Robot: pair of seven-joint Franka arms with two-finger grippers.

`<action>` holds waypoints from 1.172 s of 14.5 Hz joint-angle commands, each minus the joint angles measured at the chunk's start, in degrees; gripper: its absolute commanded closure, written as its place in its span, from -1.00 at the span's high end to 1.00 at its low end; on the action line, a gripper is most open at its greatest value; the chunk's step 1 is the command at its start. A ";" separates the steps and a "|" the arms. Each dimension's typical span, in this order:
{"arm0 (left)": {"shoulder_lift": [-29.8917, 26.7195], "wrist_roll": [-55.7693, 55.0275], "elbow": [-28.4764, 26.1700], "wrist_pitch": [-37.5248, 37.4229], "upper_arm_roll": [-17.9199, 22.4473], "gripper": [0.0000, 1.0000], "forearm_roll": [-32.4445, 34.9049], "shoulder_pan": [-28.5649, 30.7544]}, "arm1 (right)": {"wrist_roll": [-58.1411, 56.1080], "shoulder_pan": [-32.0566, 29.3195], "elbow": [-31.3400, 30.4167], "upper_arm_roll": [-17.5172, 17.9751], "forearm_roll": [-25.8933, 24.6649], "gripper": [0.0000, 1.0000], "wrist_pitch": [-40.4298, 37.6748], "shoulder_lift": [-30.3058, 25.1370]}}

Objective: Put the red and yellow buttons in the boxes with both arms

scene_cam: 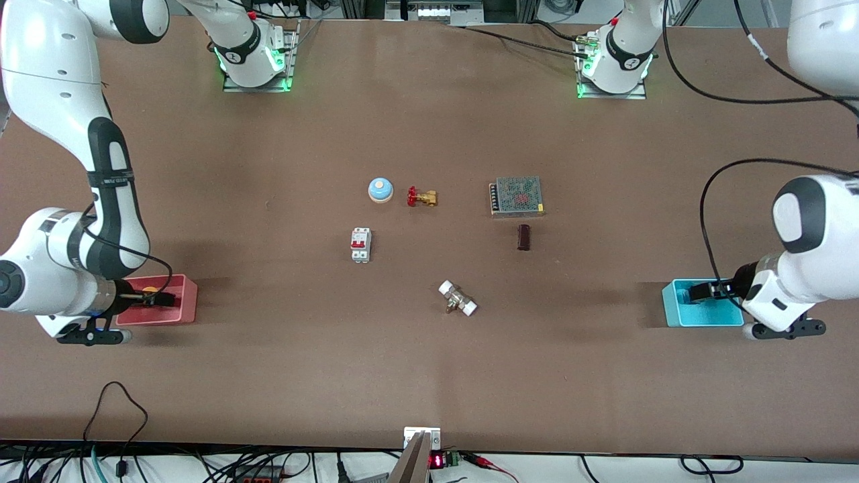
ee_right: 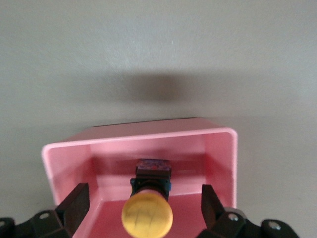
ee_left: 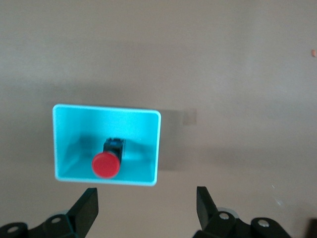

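Note:
The yellow button lies in the pink-red box at the right arm's end of the table; its cap also shows in the front view. My right gripper is open just over that box, with a finger on each side of the button and not touching it; it also shows in the front view. The red button lies in the cyan box at the left arm's end. My left gripper is open and empty high over that box's edge; in the front view the gripper hides the red button.
In the middle of the table are a blue dome bell, a red-handled brass valve, a white and red breaker, a mesh-covered metal unit, a dark brown block and a brass fitting with white ends.

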 commanded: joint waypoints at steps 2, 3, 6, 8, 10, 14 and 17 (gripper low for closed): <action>-11.17 -1.99 -6.80 -3.33 -1.62 0.83 0.94 0.48 | -0.07 0.15 -0.63 0.51 0.64 1.00 -5.60 -7.39; -13.54 -2.44 -7.94 -3.42 -1.62 0.84 0.85 0.57 | 0.02 0.24 -0.63 0.69 0.73 1.00 -6.13 -9.76; -18.56 -2.35 -10.23 -5.17 -1.97 0.87 0.68 0.05 | 0.72 2.08 -0.72 0.86 0.73 1.00 -11.83 -16.53; -21.37 -2.27 -10.59 -6.23 1.08 0.87 0.41 -4.07 | 3.08 3.13 -0.72 0.86 0.82 1.00 -16.84 -20.49; -24.28 -2.18 -10.68 -7.72 7.58 0.87 0.15 -10.65 | 4.41 4.45 -0.72 0.86 0.73 1.00 -22.46 -24.71; -28.33 1.67 -10.68 -11.67 9.19 0.87 -1.69 -11.39 | 6.35 4.37 -1.06 0.51 -0.23 1.00 -33.02 -31.31; -30.08 3.01 -10.76 -12.21 9.19 0.87 -3.28 -10.06 | 5.91 4.72 -5.35 0.60 -4.96 1.00 -32.69 -36.31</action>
